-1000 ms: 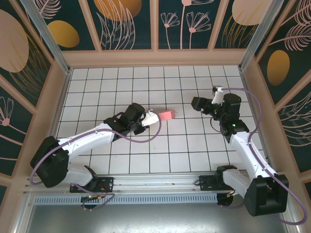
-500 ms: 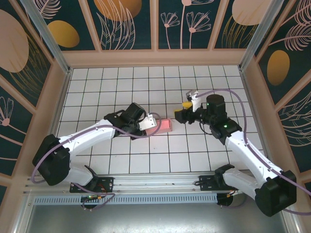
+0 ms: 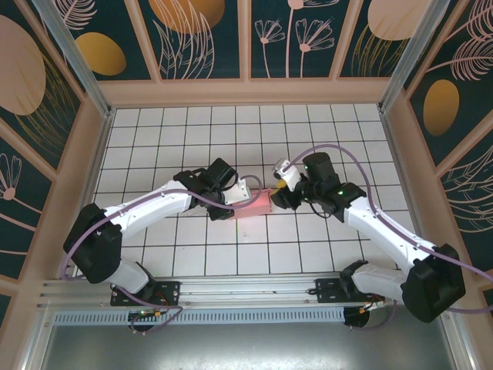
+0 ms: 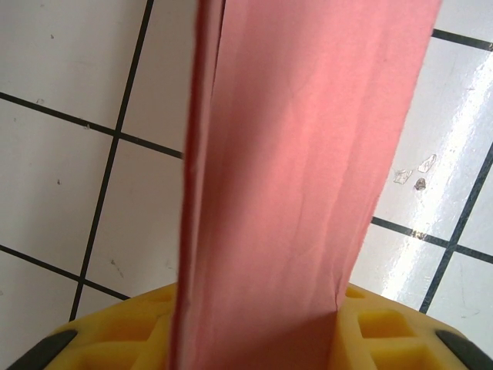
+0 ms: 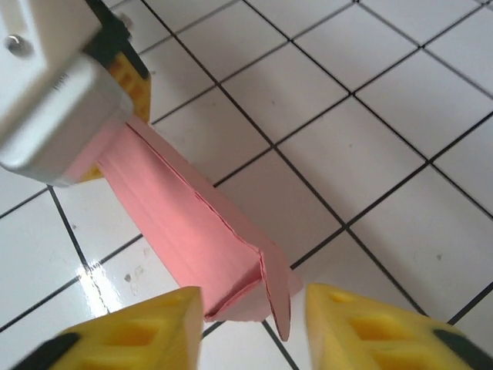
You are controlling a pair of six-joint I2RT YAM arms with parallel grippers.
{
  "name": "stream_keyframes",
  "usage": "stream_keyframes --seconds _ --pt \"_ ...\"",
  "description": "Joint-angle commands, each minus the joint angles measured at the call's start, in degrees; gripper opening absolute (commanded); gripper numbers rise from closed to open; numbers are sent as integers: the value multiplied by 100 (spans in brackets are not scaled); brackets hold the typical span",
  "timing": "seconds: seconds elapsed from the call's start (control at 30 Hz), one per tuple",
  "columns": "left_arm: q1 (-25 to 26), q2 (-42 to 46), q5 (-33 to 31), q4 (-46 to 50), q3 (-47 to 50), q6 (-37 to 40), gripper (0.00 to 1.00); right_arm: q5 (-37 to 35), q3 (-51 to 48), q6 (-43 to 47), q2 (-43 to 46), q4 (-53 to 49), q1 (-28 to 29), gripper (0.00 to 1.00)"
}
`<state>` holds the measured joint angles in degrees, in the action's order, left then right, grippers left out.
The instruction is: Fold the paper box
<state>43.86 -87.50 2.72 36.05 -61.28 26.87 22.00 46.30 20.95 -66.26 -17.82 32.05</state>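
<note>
While the left gripper (image 3: 240,197) was clamped on the left end of the paper box (image 3: 259,203), the box lay low over the middle of the tiled table (image 3: 154,139). It was an opened-up pink sleeve with a small flap sticking out at its right end (clearest in the right wrist view). The right gripper (image 5: 254,330) was closing, its fingers either side of that loose end, and apparently not touching it. To do this step well, keep the left hold firm and level, pinch only the flap, and turn it along its crease without crushing the thin card. Versus half a second earlier, the right arm had swung in from further right. The left arm and box had barely shifted.
</note>
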Motion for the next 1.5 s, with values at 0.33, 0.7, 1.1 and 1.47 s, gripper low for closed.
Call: stream_keyframes --seconds 0.33,0.7,1.1,1.47 --pt "-31 -162 20 221 -16 -24 21 -164 304 303 -446 -116 38 26" --pt "-27 -213 45 200 -42 -16 21 -162 464 208 -573 -157 46 16" --pt "-26 -209 31 6 -107 -412 21 -485 604 -353 -664 -284 89 0" --pt "-25 -543 1 197 -491 -786 21 -1049 926 -2631 -919 -311 476 0"
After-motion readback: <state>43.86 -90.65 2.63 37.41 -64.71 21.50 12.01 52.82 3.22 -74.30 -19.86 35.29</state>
